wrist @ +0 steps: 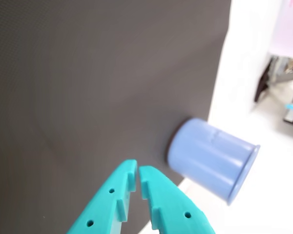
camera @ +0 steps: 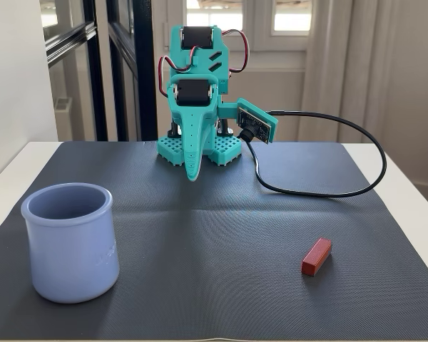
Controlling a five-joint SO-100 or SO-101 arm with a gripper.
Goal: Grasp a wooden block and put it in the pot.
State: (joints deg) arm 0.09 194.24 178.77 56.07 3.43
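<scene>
pot (camera: pixel 70 242): we see it nearest to the fixed camera, at the left front of the dark mat (camera: pixel 221 235), upright; nothing shows inside it from this angle.
wooden block (camera: pixel 317 256): it lies flat on the mat at the right front, well apart from the pot, and nothing touches it.
gripper (camera: pixel 191 175): folded down close to the arm base (camera: pixel 200 146) at the far edge of the mat; in the wrist view its fingers nearly meet, only a thin slit between them, and they hold nothing.
step: we judge the task is at its start, the block is not yet grasped.
next move: the arm must reach forward toward the right front, open the fingers, and come down over the block across its narrow sides.
</scene>
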